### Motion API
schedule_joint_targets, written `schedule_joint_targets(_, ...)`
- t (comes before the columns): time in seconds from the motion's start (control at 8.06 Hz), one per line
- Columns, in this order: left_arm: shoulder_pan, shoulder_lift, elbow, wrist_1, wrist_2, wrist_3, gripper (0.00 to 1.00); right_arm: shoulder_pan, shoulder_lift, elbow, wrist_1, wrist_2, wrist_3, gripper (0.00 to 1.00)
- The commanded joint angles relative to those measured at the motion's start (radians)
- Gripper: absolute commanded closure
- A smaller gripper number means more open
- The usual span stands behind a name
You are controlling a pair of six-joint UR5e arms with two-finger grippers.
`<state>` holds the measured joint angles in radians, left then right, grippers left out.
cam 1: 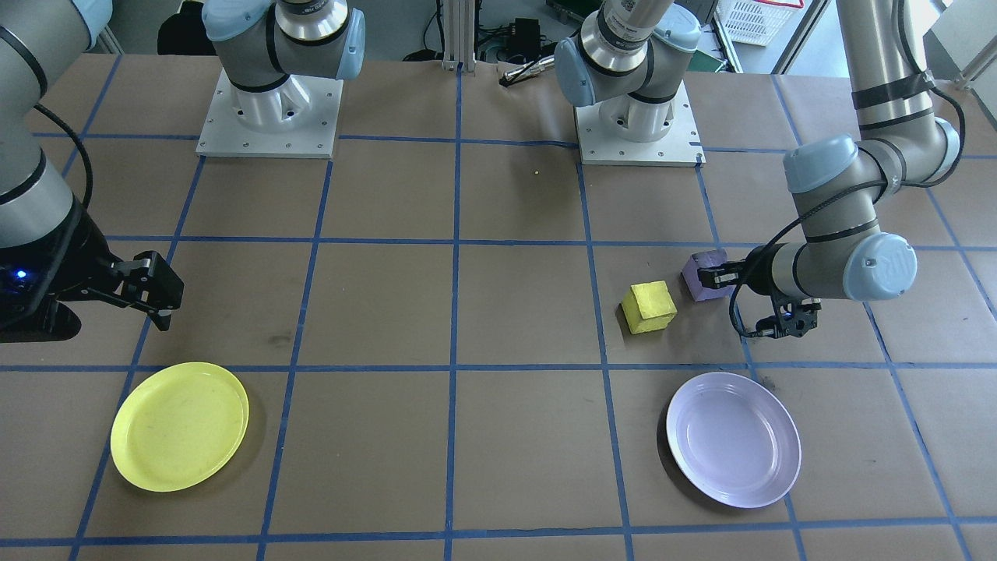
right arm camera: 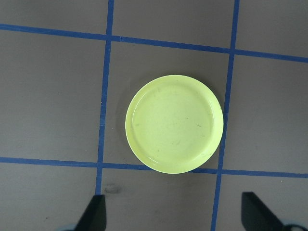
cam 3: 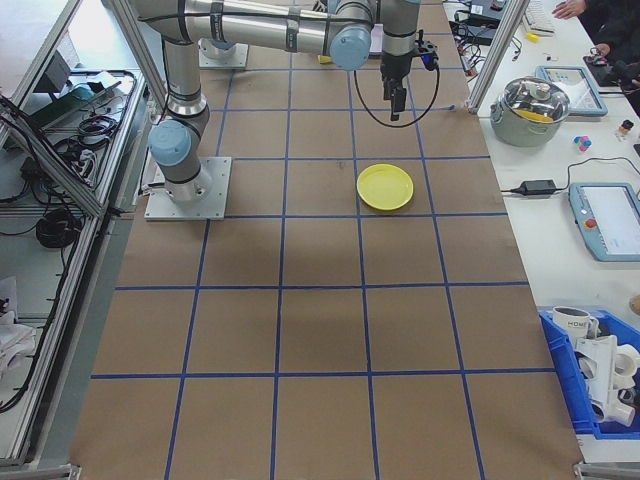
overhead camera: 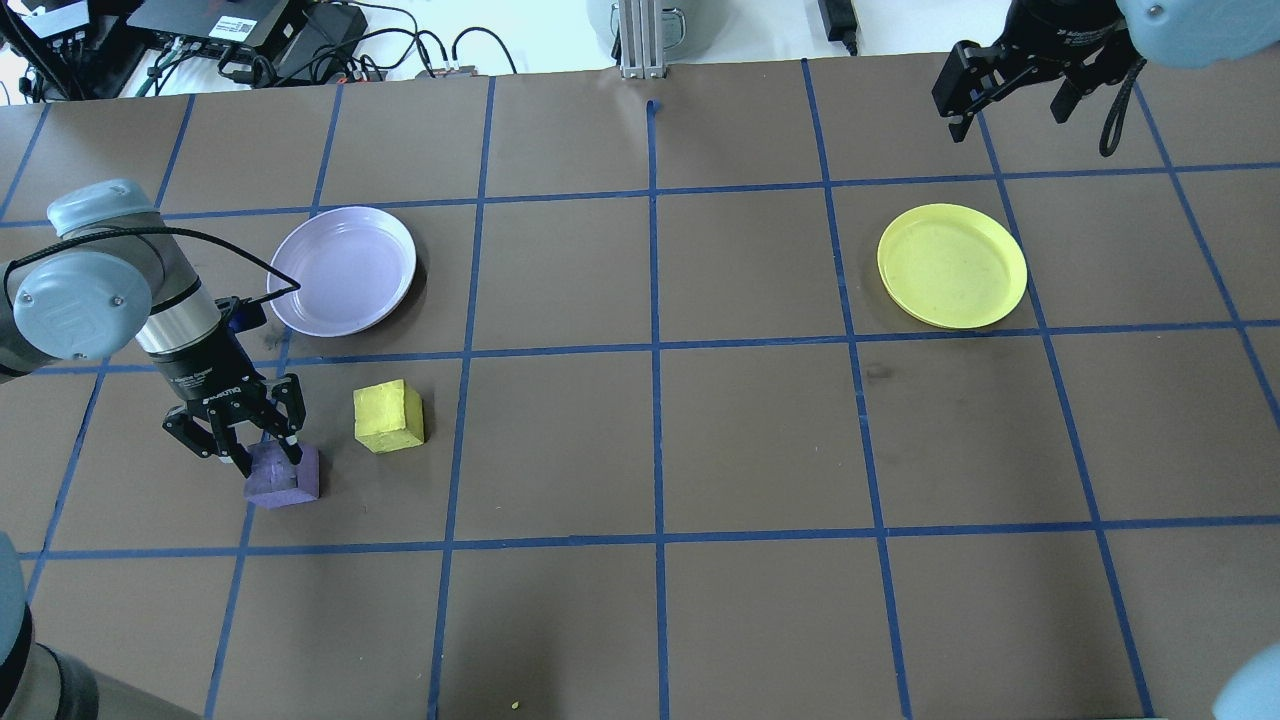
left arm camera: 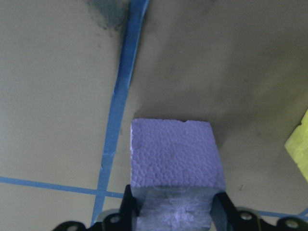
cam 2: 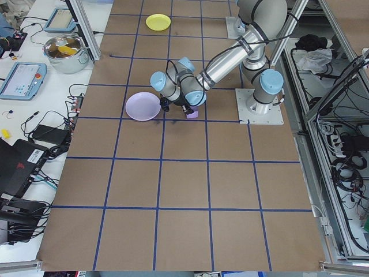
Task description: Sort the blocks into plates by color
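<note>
Brown table (overhead camera: 700,440) gridded with blue tape, both plates bare. Lavender plate (overhead camera: 342,270) at the robot's left, just beyond the two blocks; yellow plate (overhead camera: 952,265) well apart at the right. Left gripper (overhead camera: 268,462) down over the purple block (overhead camera: 283,475), fingers (left arm camera: 222,209) flanking its two sides (wrist view shows them against or nearly against the faces; grip not certain). Block seemingly on the table, not yet lifted. Yellow block (overhead camera: 388,416) just beside, untouched. Right gripper (overhead camera: 1010,95) high roughly over the yellow plate, spread wide, holding nothing. Step in hand, by judgement: grasping the purple block. Next: firm closing, a straight lift clear of the yellow neighbour, then a short carry to the lavender plate.
</note>
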<state>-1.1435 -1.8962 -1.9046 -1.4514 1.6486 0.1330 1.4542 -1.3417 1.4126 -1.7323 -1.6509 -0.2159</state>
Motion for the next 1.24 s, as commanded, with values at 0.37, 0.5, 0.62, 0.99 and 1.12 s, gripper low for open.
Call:
schedule_joint_targets(0.37, 0.005, 0.002, 0.007, -0.007, 0.003, 0.011, 0.72, -0.002, 0.003, 0.000, 0.014, -0.003, -0.011, 0.00)
schedule_joint_targets(0.5, 0.005, 0.018, 0.009, -0.017, 0.007, 0.013, 0.76, -0.002, 0.000, 0.000, 0.016, -0.003, -0.014, 0.00)
schedule_joint_targets(0.62, 0.005, 0.035, 0.012, -0.068, 0.005, 0.014, 0.82, -0.002, -0.001, 0.000, 0.016, -0.003, -0.014, 0.00)
schedule_joint_targets(0.99, -0.007, 0.109, 0.119, -0.208, 0.002, 0.034, 0.86, -0.002, -0.001, 0.000, 0.014, -0.009, -0.014, 0.00)
schedule_joint_targets(1.12, -0.007, 0.105, 0.178, -0.230, 0.002, 0.059, 0.86, -0.002, -0.002, 0.000, 0.013, -0.007, -0.014, 0.00)
